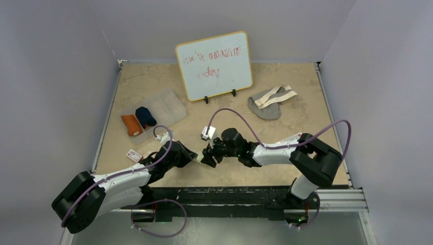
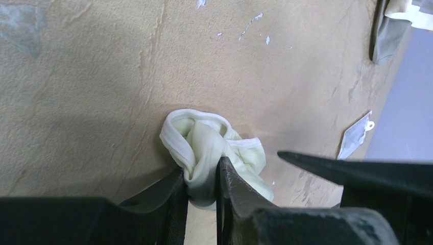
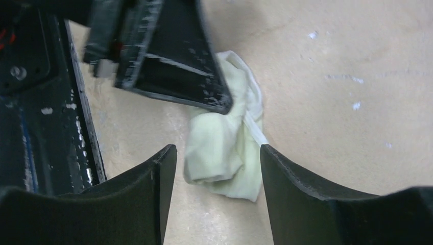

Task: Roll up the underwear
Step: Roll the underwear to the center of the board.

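1. The left gripper (image 2: 201,176) clamps one crumpled pale cream cloth underwear (image 2: 212,140) on the tan table (image 2: 76,102)
2. The right gripper (image 3: 218,153) is spread wide, that bundle between its fingers
3. One orange cloth roll (image 1: 131,124) and one navy cloth roll (image 1: 145,117) sit in a clear plastic tray (image 1: 171,104)
4. One grey garment with beige waistband (image 1: 268,104) lies far right

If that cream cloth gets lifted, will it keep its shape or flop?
Probably flop: the cream underwear bunches in loose folds where the left end effector pinches it, so the bundle may sag open. It looks thin and light; a push would likely crumple it rather than slide it whole.
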Robot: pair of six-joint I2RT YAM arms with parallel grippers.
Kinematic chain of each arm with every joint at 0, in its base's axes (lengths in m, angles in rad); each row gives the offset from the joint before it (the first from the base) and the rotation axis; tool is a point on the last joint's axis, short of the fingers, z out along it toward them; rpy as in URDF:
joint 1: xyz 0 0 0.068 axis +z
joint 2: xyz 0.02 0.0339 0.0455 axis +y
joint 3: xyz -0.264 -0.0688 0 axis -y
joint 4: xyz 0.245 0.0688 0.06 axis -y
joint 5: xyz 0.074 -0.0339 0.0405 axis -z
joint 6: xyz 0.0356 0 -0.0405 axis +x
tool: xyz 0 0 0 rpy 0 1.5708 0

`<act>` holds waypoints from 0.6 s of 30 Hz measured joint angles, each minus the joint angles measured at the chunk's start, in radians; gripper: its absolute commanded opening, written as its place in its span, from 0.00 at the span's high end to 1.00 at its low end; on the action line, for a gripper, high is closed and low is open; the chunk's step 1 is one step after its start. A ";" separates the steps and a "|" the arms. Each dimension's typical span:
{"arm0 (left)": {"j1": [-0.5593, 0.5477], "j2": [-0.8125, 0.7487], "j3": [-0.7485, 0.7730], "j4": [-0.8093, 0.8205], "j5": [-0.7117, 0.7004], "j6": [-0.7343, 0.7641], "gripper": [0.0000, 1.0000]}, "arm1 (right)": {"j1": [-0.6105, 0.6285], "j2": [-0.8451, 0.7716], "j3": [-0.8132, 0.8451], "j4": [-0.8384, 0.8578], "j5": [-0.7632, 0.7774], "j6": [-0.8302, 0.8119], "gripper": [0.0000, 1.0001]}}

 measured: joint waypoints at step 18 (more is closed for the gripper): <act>0.000 -0.018 0.014 -0.056 -0.002 -0.002 0.81 | 0.211 0.082 0.028 -0.024 0.288 -0.390 0.74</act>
